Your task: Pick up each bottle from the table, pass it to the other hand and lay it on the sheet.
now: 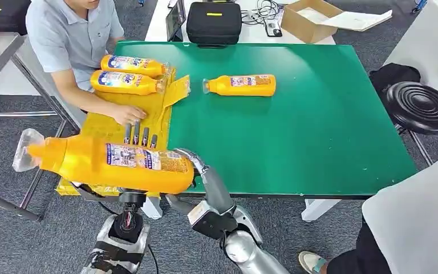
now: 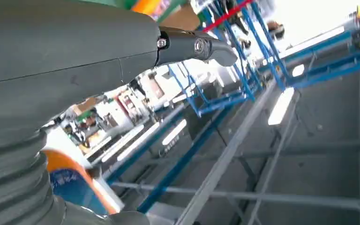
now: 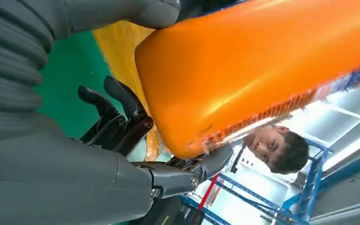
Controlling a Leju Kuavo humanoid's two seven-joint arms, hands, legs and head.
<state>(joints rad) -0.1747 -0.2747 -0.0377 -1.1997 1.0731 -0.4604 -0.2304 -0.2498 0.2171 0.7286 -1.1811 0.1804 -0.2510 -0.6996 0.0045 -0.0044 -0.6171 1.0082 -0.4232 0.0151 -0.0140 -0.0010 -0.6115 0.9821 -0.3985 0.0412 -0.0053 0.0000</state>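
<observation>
Handover at the near edge of the green tabletop (image 1: 319, 131): from the head camera, a large orange plastic bottle with a clear cap and printed label (image 1: 111, 162) lies crosswise in mid-air above the yellow sheet (image 1: 100, 123), kept level apparently so it can go down on its side like the two orange bottles (image 1: 130, 74) already lying at the sheet's far end. The left hand (image 1: 140, 137) is open beneath it, dark fingers (image 1: 136, 133) stretched straight past its far side, while the right hand (image 1: 194, 165) cups its base end. A fourth orange bottle (image 1: 242, 85) waits on bare tabletop, well apart from the sheet. A person in a grey shirt (image 1: 71, 34) rests a hand on the sheet, seemingly to hold it flat.

Left wrist camera: the grey ribbed cover and thumb of the left hand (image 2: 51, 61) point toward ceiling beams, with an orange-and-blue corner of the bottle (image 2: 70, 180) tucked against it.

Right wrist camera: the right hand (image 3: 136, 136) sits at the bottle's (image 3: 262, 70) rounded base; thumb and dark fingers (image 3: 122, 98) bracket it, but whether they clamp or merely touch, I cannot tell.
</observation>
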